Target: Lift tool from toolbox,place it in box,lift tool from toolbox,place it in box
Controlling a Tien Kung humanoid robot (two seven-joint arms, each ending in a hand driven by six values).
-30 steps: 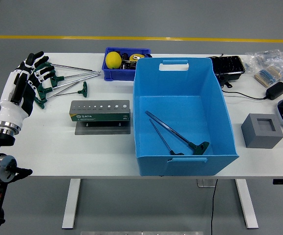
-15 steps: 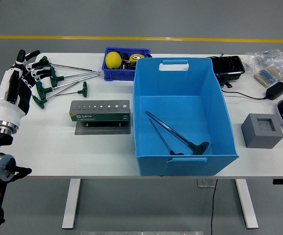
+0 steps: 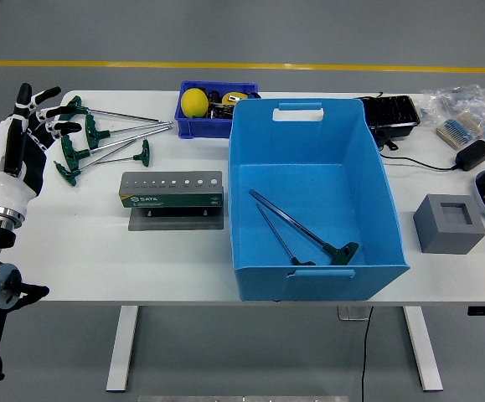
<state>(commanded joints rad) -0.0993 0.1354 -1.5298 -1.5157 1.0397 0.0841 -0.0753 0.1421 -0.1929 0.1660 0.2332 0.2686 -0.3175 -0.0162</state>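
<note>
- One white tabletop carries everything, its near edge running across the view above the table legs and grey floor.
- The large blue box stands right of centre, open at the top; two T-handle tools with green grips lie on its floor, shafts slanting toward the near right corner.
- The left arm rises from the lower left corner, forearm upright, and ends in the left robot hand at the tabletop's left edge.
- That robot hand is held with fingers spread apart and pointing up and to the right, gripping nothing.
- Four or so green-handled T-wrenches lie fanned on the tabletop just right of the hand, shafts pointing right; whether the fingertips touch the handles cannot be told.
- The grey-green toolbox stand with a row of holes sits between the wrenches and the blue box.
- A small dark-blue bin with a yellow ball stands behind, touching the blue box's far left corner.
- A grey block with a square recess sits right of the box.
</note>
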